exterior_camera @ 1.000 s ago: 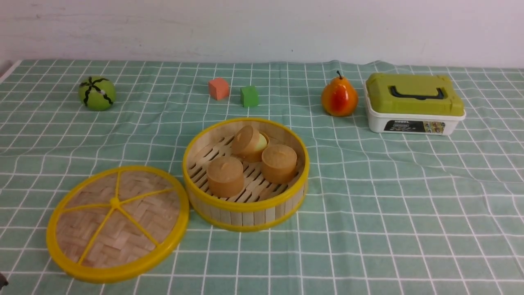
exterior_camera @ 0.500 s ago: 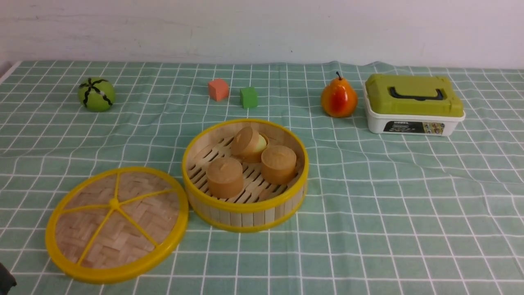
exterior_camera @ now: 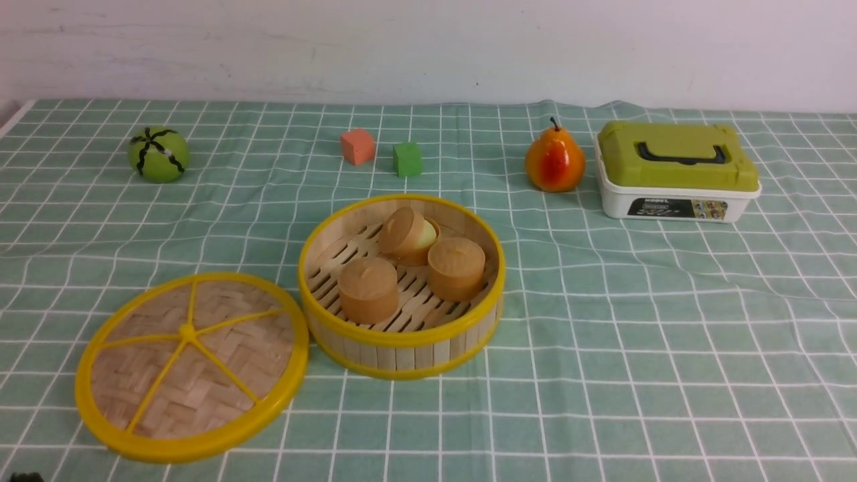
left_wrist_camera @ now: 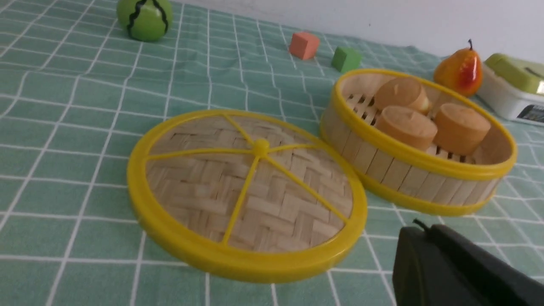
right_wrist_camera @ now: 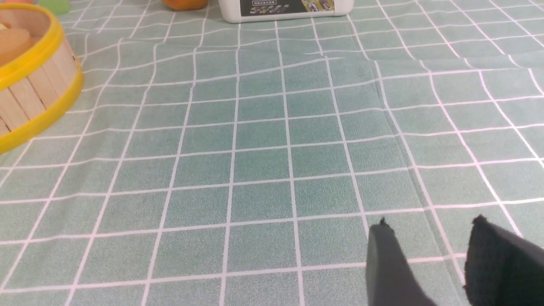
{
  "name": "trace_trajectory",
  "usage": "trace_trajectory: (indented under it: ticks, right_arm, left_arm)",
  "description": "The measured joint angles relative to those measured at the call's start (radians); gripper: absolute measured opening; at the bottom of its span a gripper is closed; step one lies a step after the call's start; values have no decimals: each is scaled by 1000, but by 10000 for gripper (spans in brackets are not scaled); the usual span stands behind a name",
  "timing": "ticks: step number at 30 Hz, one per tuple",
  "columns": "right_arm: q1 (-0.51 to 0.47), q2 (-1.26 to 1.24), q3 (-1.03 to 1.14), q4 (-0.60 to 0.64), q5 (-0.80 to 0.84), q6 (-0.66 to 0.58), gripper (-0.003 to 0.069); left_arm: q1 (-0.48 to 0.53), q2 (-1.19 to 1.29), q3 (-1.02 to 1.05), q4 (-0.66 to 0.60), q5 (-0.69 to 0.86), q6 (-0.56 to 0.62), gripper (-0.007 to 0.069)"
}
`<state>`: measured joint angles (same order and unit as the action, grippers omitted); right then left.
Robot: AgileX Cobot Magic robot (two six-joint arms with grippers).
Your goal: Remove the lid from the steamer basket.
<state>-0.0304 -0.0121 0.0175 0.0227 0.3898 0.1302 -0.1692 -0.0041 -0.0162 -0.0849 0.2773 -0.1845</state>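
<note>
Round woven-bamboo lid (exterior_camera: 227,348), yellow-rimmed, five-spoked, lay flat at eight o'clock of slatted steamer basket (exterior_camera: 405,355). Left hand (left_wrist_camera: 418,233) closed; right hand (right_wrist_camera: 429,229) open, empty.

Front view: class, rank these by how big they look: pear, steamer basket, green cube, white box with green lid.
Largest to smallest:
1. steamer basket
2. white box with green lid
3. pear
4. green cube

My counter (exterior_camera: 636,348), covered in green checked cloth, holds a round lid (exterior_camera: 221,375) beside a steamer basket (exterior_camera: 405,355), with a striped green ball (exterior_camera: 159,154), two small blocks (exterior_camera: 357,146), a pear (exterior_camera: 555,159) and a lidded box (exterior_camera: 676,171) behind.
</note>
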Motion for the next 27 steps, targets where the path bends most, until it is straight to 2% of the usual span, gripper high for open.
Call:
trace_trajectory:
  ticks: [4, 11, 18, 27]
  right_arm:
    - [0, 0, 0, 0, 0, 0, 244]
    - [0, 0, 0, 0, 0, 0, 244]
    - [0, 0, 0, 0, 0, 0, 244]
    - [0, 0, 0, 0, 0, 0, 244]
  left_arm:
    - [3, -7, 42, 17, -3, 0, -11]
    - [99, -7, 45, 63, 32, -57, -8]
    - [107, -7, 45, 85, 100, -121, 0]
    - [107, -7, 45, 85, 103, -126, 8]
